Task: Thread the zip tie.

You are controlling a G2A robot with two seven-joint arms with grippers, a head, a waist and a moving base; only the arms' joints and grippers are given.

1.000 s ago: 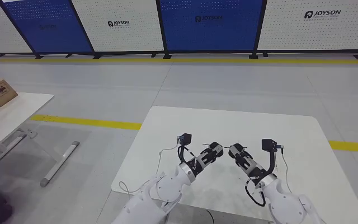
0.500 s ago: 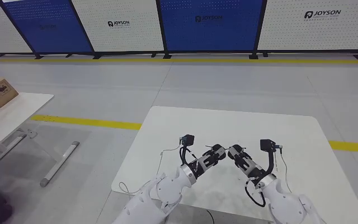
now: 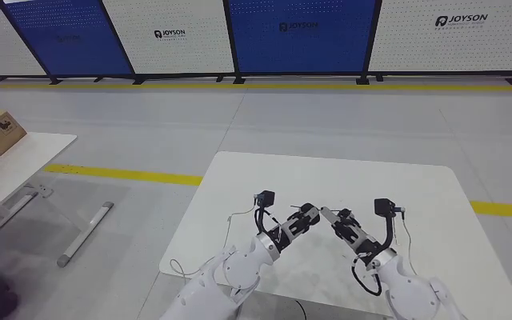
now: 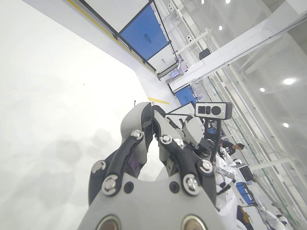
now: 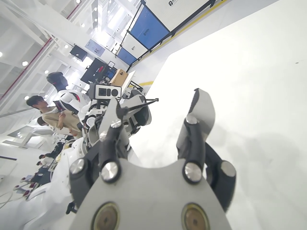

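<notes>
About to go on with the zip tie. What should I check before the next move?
1. Left gripper shut on zip tie: ok.
2. Right gripper open to take the tie: ok.
3. Tie lying between the right gripper's fingers: cannot tell; it runs up to one finger.
4. Tie's head in sight: cannot tell.
5. Both grippers over the table: ok.

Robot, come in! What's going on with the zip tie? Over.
Left gripper shut on zip tie. Right gripper open, facing its free end. Nothing seen blocking. Over.
</notes>
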